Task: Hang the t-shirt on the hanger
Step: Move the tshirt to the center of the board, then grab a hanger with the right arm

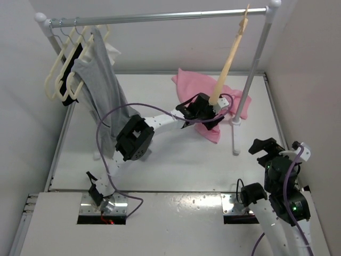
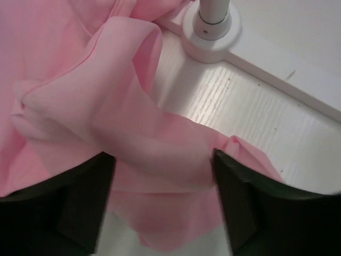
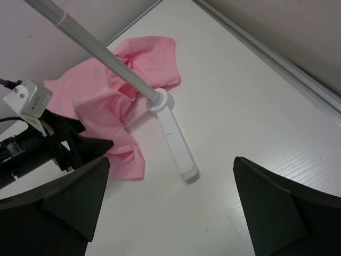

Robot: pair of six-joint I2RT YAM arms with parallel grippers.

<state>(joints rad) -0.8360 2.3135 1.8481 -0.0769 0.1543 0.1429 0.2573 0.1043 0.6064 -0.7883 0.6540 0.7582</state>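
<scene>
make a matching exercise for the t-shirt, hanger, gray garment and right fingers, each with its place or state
Things:
1 t-shirt
2 hanger
3 gray garment
4 right fingers

Places or states:
a hooked on the rail, right end
b open, holding nothing
c crumpled on the table
d hung at the rail's left end

Pairs: 1-c, 2-a, 3-d, 4-b

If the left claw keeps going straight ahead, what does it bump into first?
The pink t-shirt. The open left gripper points at a raised fold of it, which looks very close.
</scene>
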